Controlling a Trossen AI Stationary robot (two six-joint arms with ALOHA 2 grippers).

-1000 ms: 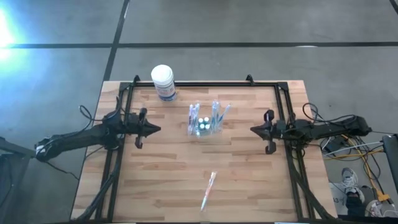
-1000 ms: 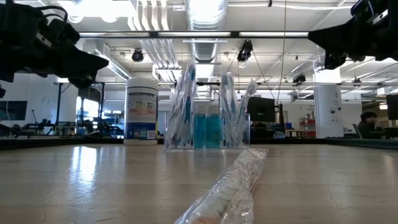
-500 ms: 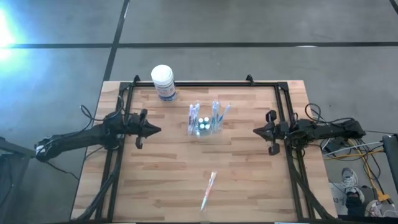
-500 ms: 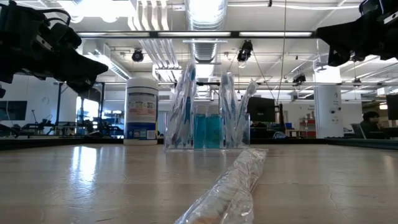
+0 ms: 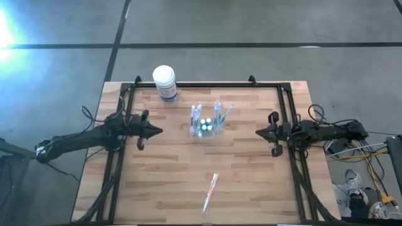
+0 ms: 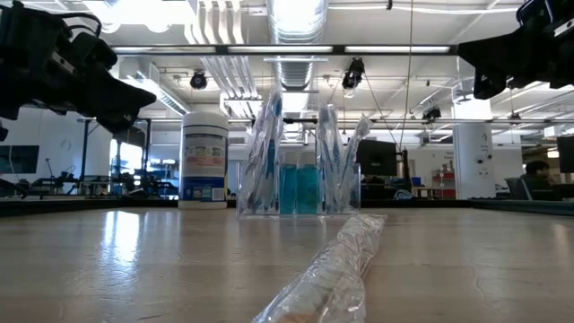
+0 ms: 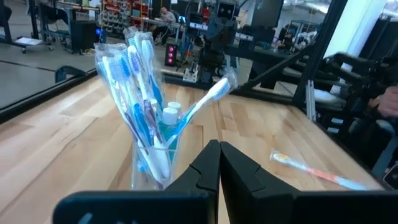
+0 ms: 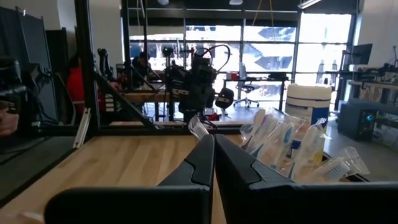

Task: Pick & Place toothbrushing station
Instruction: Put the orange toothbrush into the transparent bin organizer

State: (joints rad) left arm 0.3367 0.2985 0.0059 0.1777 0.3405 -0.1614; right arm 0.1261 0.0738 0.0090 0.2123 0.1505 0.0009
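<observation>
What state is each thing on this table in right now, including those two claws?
Toothbrushing station: upright mid-table, packed with wrapped toothbrushes.
White tub: upright, lid on, at the far edge.
Wrapped toothbrush: lying flat, alone, near the front.
Left gripper: shut, empty, above the table.
Right gripper: shut, empty, above the table.

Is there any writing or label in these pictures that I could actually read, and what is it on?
Nothing can be read.
White tub: its blue label carries print, too small and blurred to make out.
Wrapped toothbrush lying on the table: no readable print.
Toothbrushing station: no lettering visible.
</observation>
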